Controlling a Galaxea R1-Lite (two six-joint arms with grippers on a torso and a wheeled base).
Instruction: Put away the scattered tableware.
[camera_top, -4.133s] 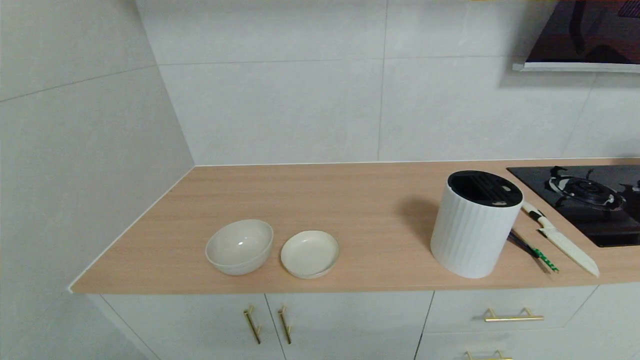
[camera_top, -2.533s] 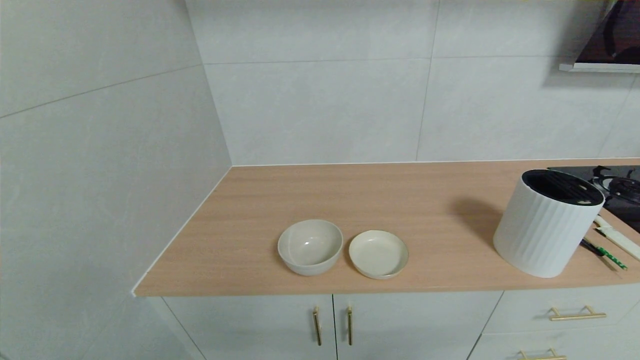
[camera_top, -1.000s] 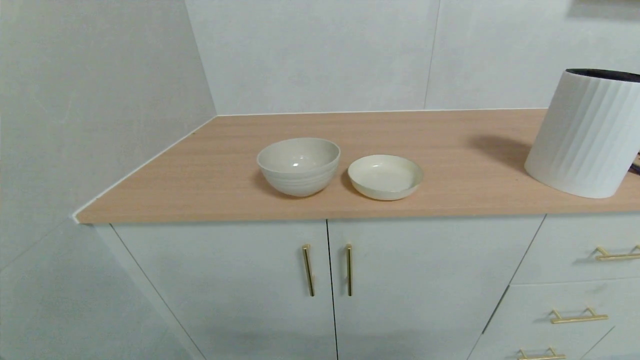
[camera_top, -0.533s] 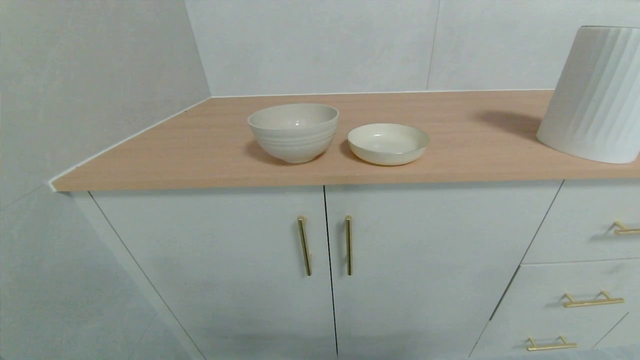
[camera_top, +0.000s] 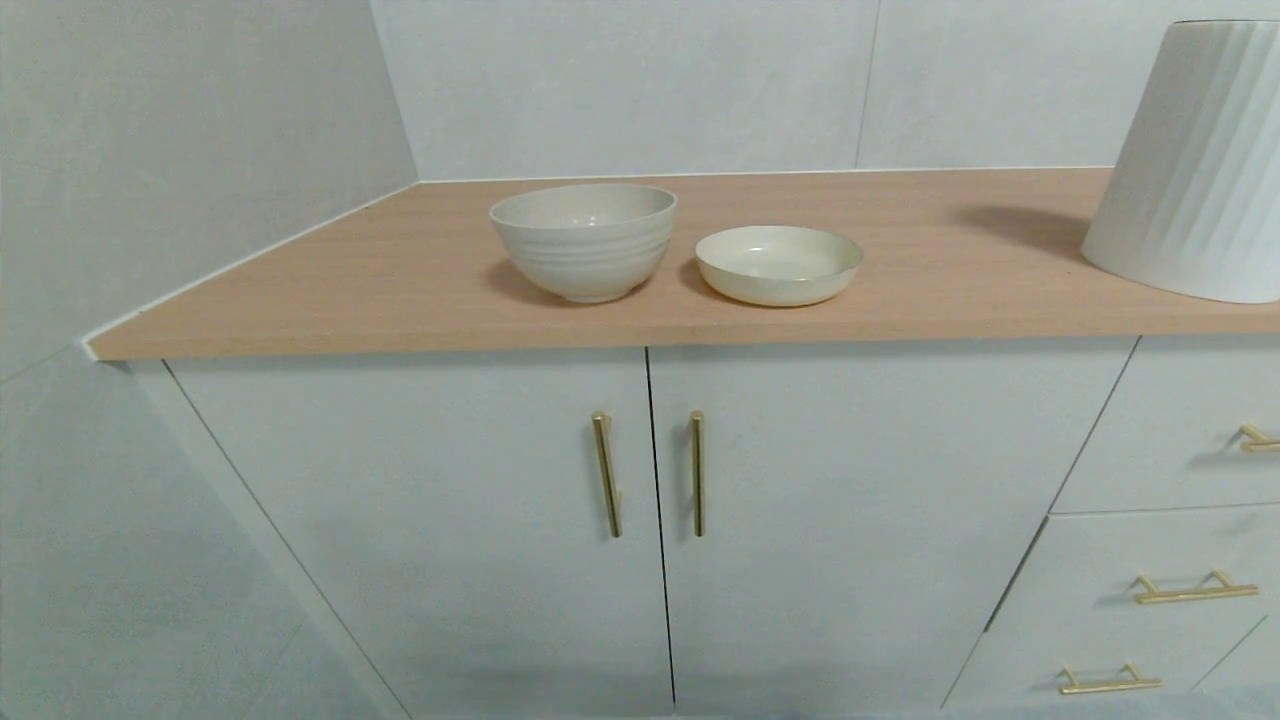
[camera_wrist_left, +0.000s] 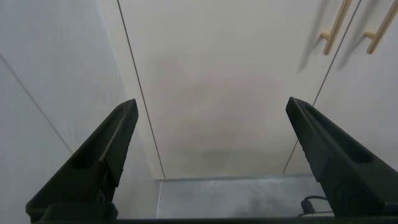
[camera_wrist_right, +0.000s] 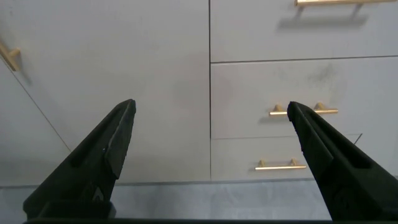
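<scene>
— Where is the tableware?
— A bowl (camera_top: 583, 240) and a shallow dish (camera_top: 779, 263) sit just beside each other near the countertop (camera_top: 400, 290) front edge. A ribbed canister (camera_top: 1190, 170) stands well apart on the right.
— Your grippers?
— My left gripper (camera_wrist_left: 210, 107) and right gripper (camera_wrist_right: 211, 107) are both spread wide and hold nothing, low before the cabinet doors (camera_top: 850, 520).

This is a home kitchen. A light-brown wood-grain countertop (camera_top: 400, 290) runs into a corner between walls of large pale-grey tiles (camera_top: 620, 80). Under it are plain white cabinet doors (camera_top: 450, 520) with slim upright brass bar handles (camera_top: 606, 472), and to their right white drawers (camera_top: 1120, 560) with level brass pulls. Near the counter's front edge sit a deep off-white round bowl (camera_top: 583, 240) and, just to its right, a shallow cream round dish (camera_top: 779, 263). A tall white ribbed container (camera_top: 1195, 170) stands farther right.
</scene>
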